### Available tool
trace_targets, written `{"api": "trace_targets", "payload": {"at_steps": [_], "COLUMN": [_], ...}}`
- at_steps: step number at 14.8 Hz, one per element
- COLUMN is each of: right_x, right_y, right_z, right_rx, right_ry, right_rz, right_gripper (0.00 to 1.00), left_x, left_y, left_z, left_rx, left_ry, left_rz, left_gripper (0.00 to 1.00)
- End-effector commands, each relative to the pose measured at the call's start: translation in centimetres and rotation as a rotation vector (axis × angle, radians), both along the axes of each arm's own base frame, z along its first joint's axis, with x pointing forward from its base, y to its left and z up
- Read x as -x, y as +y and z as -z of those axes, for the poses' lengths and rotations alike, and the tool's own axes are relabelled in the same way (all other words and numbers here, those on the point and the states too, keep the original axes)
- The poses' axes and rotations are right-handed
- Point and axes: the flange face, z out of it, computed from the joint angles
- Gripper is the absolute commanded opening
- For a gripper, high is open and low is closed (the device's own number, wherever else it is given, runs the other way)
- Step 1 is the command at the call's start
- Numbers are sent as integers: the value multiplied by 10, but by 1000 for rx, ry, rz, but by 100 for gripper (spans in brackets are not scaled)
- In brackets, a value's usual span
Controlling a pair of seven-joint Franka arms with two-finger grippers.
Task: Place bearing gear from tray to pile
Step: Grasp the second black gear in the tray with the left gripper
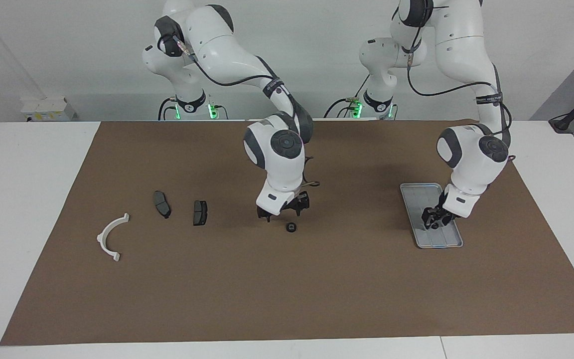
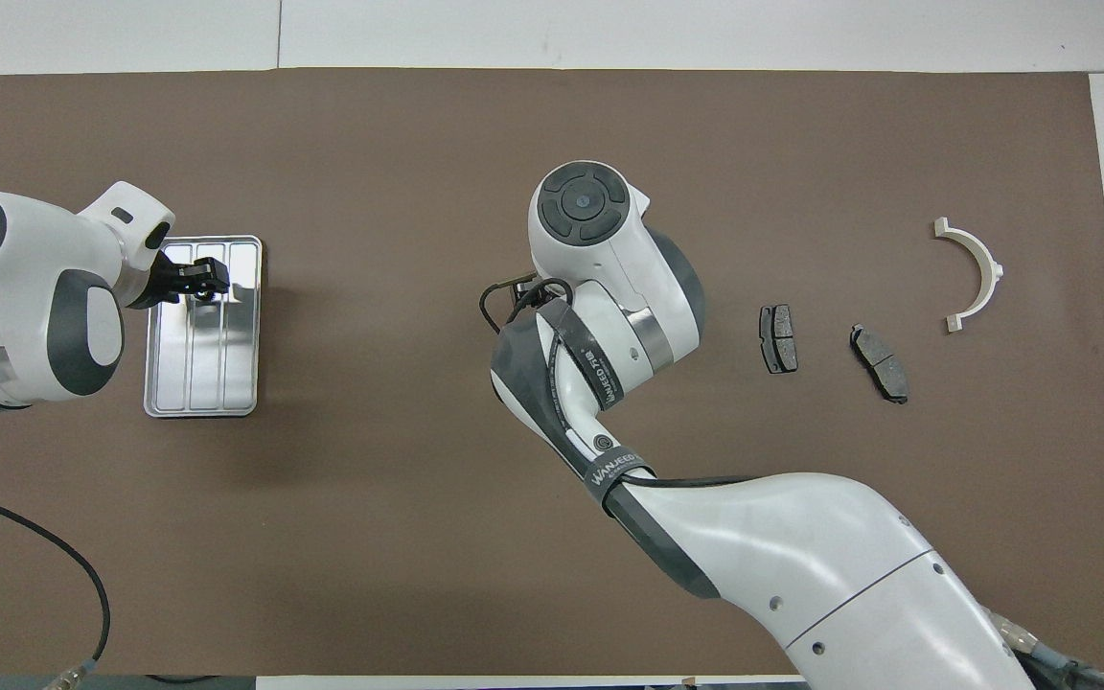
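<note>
You have open brown mat (image 1: 317,289) all round the tray (image 1: 419,194), which sits at the left arm's end. Your left gripper (image 1: 434,223) is down inside the tray, over the spot where a bearing gear would lie; I cannot tell its grip. Your right gripper (image 1: 283,213) hangs spread wide just above a small black bearing gear (image 1: 291,227) mid-mat, well apart from the brake pads (image 1: 200,212) and white bracket (image 1: 110,236).

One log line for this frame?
left gripper: low in tray, hold unclear | right gripper: open, low beside black gear on mat
</note>
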Motion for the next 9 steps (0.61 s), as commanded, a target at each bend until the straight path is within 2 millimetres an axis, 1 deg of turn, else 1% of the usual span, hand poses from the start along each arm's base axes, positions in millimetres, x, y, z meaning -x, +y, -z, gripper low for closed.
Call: {"api": "trace_targets", "payload": {"at_steps": [1, 3, 4, 5, 6, 8, 9], "right_x": [-2, -5, -5, -7, -10, -15, -17], "right_y": [3, 1, 6, 12, 12, 13, 16], "right_z": [-2, -2, 1, 1, 6, 7, 8], "right_rx": [-20, -22, -26, -35, -35, -39, -41], "right_ry": [22, 21, 20, 15, 18, 10, 6], "right_rz": [-18, -17, -23, -30, -28, -27, -29], "right_gripper": [97, 97, 97, 97, 97, 97, 97], "left_x": [1, 1, 1, 1, 1, 3, 4], "left_y": [3, 4, 4, 4, 4, 2, 1], "left_z": [3, 3, 3, 3, 3, 5, 6], "left_rx": [10, 9, 9, 9, 9, 9, 9], "left_ry": [-21, -21, -21, -21, -22, -15, -14], "left_rz": [-10, -6, -4, -3, 0, 3, 5], "left_gripper": [64, 63, 63, 60, 58, 54, 50]}}
